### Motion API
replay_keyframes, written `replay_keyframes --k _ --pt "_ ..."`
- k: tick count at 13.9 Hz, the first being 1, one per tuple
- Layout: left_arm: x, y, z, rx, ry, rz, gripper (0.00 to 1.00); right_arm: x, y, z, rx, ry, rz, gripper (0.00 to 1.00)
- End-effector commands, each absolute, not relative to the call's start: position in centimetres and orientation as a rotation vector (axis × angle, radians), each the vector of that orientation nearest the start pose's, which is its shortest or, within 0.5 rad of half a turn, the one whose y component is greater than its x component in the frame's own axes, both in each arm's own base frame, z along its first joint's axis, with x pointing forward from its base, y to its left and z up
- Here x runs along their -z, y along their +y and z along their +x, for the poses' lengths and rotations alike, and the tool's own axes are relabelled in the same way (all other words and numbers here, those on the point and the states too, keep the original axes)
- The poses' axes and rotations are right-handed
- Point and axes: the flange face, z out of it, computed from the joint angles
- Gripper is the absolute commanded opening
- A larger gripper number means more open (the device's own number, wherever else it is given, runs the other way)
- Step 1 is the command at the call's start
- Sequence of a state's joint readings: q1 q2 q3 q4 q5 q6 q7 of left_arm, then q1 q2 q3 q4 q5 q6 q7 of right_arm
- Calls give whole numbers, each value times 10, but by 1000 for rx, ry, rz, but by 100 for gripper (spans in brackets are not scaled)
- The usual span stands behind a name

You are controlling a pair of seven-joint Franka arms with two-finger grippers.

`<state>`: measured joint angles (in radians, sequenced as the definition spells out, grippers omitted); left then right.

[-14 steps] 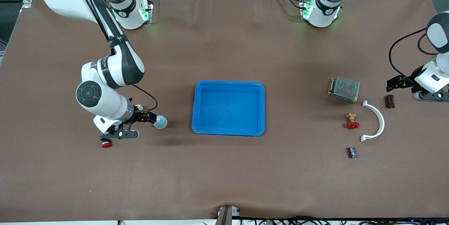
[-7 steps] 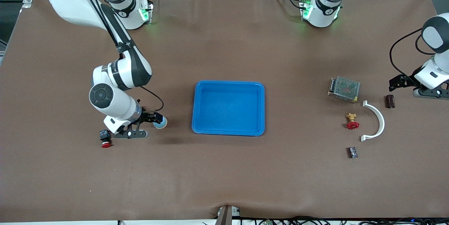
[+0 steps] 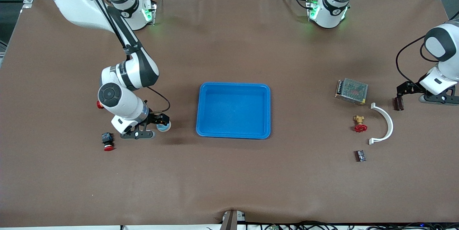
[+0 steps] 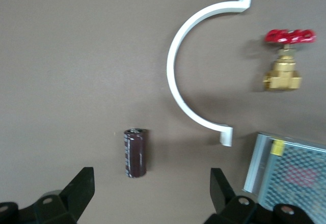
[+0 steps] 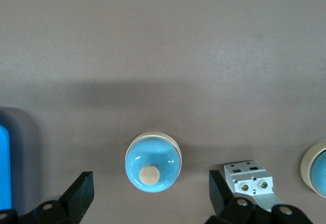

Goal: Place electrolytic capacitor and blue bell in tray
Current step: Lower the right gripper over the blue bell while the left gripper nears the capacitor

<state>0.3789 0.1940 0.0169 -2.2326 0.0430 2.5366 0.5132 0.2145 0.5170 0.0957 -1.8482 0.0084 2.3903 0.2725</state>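
The blue bell (image 5: 153,162), a glossy blue dome with a cream button and rim, sits on the brown table beside the tray (image 3: 233,85), toward the right arm's end. My right gripper (image 5: 152,196) hangs open just over it, one finger on each side, touching nothing. In the front view the right gripper (image 3: 162,119) partly covers the bell (image 3: 165,127). The electrolytic capacitor (image 4: 135,151), a dark maroon cylinder, lies on its side at the left arm's end. My left gripper (image 4: 152,193) is open above it. From the front, the left gripper (image 3: 399,95) stands over the capacitor (image 3: 397,105).
Near the capacitor lie a white curved bracket (image 3: 385,124), a red-handled brass valve (image 3: 359,124), a metal-mesh power supply (image 3: 352,90) and a small dark module (image 3: 360,155). A white breaker block (image 5: 252,179) lies beside the bell. A red push button (image 3: 107,144) sits nearer the front camera.
The right arm has lowered its open gripper over the bell. The left gripper has come down over the capacitor. Both stay open.
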Motion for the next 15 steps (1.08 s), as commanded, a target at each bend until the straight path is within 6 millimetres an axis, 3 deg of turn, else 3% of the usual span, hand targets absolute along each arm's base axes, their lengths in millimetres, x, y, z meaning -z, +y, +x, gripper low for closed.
replay_keyframes --k 1,6,10,12,15 --pt "-270 226 510 158 258 -3037 100 -233 197 617 32 -3 -3078 100" --pt "-237 237 509 127 224 -3058 100 -224 199 614 20 -10 -3079 100" --pt "-230 241 512 120 231 -3059 100 -210 205 612 8 -24 -3081 100" --pt "-221 256 510 108 224 -3063 100 -207 209 610 4 -37 -3082 100" --pt "-210 259 514 113 243 -3061 100 -200 210 608 -10 -50 -3090 100"
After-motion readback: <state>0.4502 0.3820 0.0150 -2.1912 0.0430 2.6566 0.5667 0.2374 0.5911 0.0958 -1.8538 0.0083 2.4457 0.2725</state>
